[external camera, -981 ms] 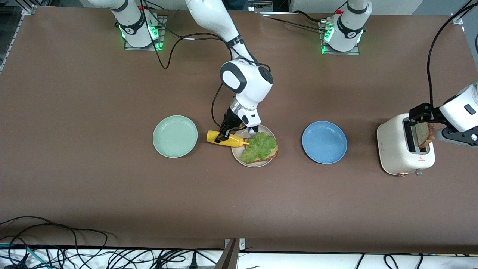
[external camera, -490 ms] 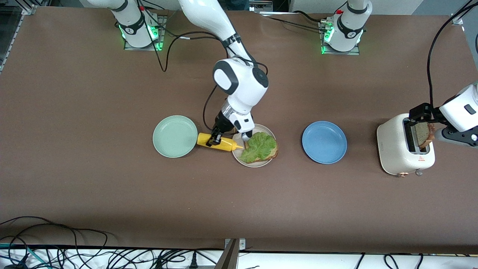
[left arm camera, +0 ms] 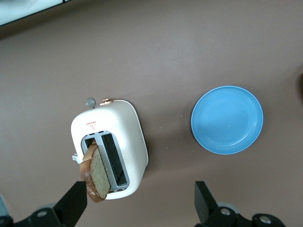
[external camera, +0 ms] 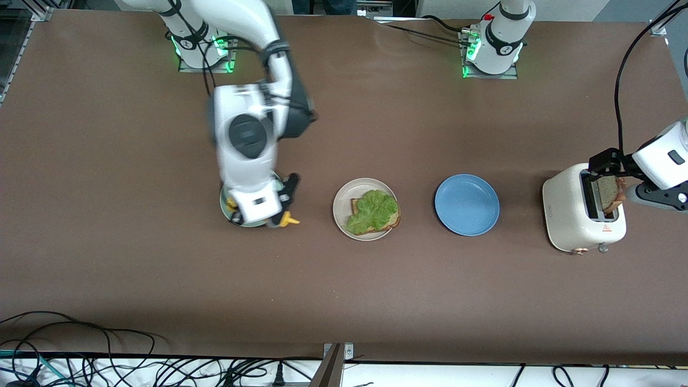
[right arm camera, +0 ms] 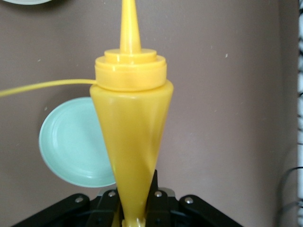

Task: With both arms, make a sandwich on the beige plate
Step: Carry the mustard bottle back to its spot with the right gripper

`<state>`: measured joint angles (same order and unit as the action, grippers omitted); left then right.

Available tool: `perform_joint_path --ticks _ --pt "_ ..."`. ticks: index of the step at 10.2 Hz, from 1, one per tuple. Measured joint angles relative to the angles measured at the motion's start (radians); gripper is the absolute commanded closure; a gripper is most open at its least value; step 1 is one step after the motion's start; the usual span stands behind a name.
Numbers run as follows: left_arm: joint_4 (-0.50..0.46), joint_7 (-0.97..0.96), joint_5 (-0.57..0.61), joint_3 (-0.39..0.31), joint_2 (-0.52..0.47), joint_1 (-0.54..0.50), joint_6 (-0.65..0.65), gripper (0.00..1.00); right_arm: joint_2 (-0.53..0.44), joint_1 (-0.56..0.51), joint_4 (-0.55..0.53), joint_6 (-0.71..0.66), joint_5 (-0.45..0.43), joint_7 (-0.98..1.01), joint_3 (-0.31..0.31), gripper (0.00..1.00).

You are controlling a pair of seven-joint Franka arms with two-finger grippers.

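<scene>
The right gripper [external camera: 262, 207] is clamping a yellow bottle [right arm camera: 129, 137] and hanging over the mint plate [external camera: 228, 207]. On the beige plate [external camera: 341, 204], which is lying between the mint plate and the blue plate [external camera: 466, 204], 1 bread slice [external camera: 394, 219] is sitting under a lettuce leaf [external camera: 371, 211]. The left gripper [left arm camera: 137, 203] is hovering spread wide over the toaster [external camera: 570, 217] at the left arm's end. A 2nd slice [left arm camera: 97, 171] is leaning out of a toaster slot.
</scene>
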<state>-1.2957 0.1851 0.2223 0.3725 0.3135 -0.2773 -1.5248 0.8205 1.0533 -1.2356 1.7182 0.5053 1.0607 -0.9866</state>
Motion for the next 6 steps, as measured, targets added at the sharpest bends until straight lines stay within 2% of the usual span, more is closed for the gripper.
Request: perform_joint_path --ticks 3,6 --pt "0.0 0.0 0.0 0.0 0.0 0.0 0.0 0.0 -0.041 -0.247 -0.053 -0.16 0.285 0.301 -0.001 1.0" --pt "0.0 0.0 0.0 0.0 0.0 0.0 0.0 0.0 -0.043 -0.427 -0.139 -0.301 0.42 0.634 0.003 1.0"
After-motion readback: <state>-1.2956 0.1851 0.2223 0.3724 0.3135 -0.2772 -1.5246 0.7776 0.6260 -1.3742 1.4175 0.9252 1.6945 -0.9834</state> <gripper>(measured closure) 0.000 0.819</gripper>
